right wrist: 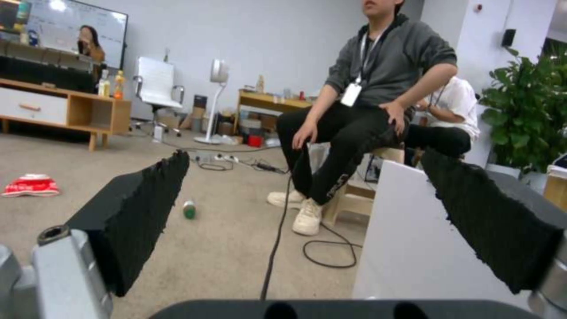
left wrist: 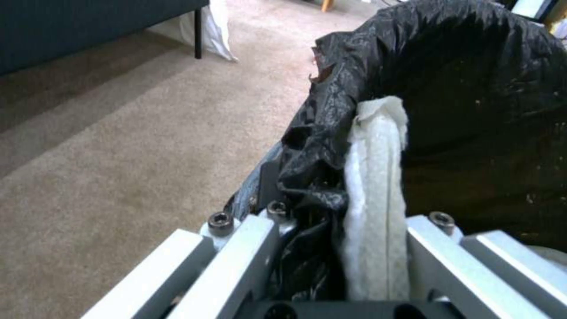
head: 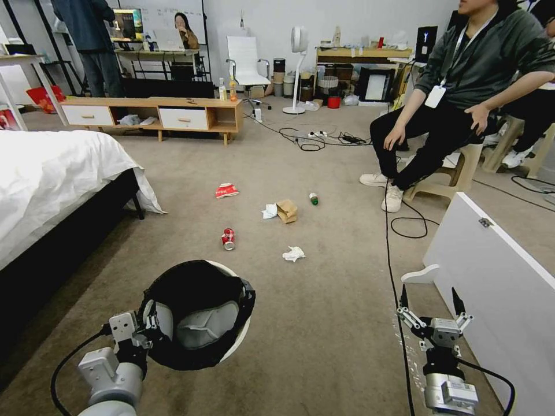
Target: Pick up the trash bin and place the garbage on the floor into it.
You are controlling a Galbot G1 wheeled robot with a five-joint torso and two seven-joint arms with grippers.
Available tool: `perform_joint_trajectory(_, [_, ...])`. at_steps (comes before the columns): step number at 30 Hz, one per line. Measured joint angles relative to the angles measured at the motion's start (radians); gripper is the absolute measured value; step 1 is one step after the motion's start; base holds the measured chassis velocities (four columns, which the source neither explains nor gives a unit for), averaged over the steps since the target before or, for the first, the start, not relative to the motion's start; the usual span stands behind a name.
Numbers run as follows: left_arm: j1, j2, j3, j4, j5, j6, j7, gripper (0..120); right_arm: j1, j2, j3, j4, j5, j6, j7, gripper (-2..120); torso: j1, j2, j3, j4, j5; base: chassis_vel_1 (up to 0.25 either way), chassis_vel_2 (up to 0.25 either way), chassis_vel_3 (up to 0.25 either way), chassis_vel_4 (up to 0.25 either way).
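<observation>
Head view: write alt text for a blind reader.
The left gripper holds the trash bin by its rim above the floor; the open right gripper is empty. Ahead lies the garbage, including a red can.

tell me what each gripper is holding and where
The left gripper holds the trash bin by its bag-lined rim; the right gripper is open, holding nothing.

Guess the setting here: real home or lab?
Likely a mock bedroom staged in an office or lab: a bed and low TV cabinet share the carpet with loose cables, desks and office chairs behind.
</observation>
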Motion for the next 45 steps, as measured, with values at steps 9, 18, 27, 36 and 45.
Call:
perform_joint_trajectory(9, [0.0,-0.002,0.003,-0.001,0.0,0.0,0.0,6,-0.001,0.001,0.0,0.0,-0.001,0.001,-0.002,100,0.0,0.0,0.0,0.0,0.0,0.0,0.0,0.0,0.0])
perform_joint_trajectory(18, [-0.001,-0.003,0.004,-0.002,0.001,0.0,0.0,6,0.001,0.002,0.0,0.0,-0.009,-0.003,0.0,100,0.0,0.0,0.0,0.0,0.0,0.0,0.0,0.0,0.0])
perform_joint_trajectory(27, [-0.003,-0.003,0.003,-0.004,0.001,0.0,0.0,6,0.001,0.007,-0.002,-0.001,-0.014,-0.002,0.0,100,0.0,0.0,0.0,0.0,0.0,-0.04,0.034,0.031,-0.027])
perform_joint_trajectory(36, [-0.003,-0.005,0.006,-0.006,0.001,0.0,-0.001,6,-0.001,0.008,-0.001,0.0,-0.016,0.0,-0.001,100,0.0,0.0,0.0,-0.0004,-0.0002,-0.185,0.175,0.175,-0.175])
perform_joint_trajectory(45, [-0.002,-0.004,0.005,-0.007,0.001,0.0,-0.001,6,-0.001,0.01,-0.002,0.0,-0.021,0.001,-0.002,100,0.0,0.0,0.0,-0.0001,0.0001,-0.146,0.159,0.158,-0.16])
